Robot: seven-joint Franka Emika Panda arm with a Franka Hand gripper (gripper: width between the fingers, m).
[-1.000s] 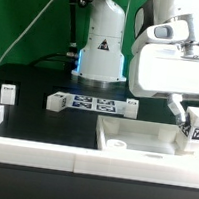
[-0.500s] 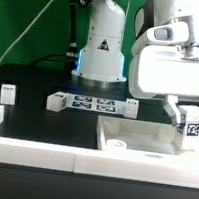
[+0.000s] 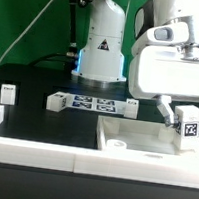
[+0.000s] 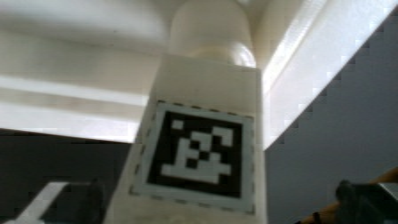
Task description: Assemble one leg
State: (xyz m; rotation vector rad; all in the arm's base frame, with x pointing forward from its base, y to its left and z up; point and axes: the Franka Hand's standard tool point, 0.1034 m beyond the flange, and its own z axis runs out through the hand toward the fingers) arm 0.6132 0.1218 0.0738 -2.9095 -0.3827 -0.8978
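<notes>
One leg point(image 3: 189, 127), standing upright by the open hand point(image 4: 208, 198)

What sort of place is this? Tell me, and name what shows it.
Most likely a robotics lab bench: a white robot base stands on a black table, the marker board lies in front of it, and a green curtain hangs behind.

no words or numbers can be read; a black-and-white marker tag point(image 4: 196, 150) stands on the leg point(image 4: 210, 70), and a dark triangle sign point(image 3: 101, 56) on the arm's base point(image 3: 104, 33).
</notes>
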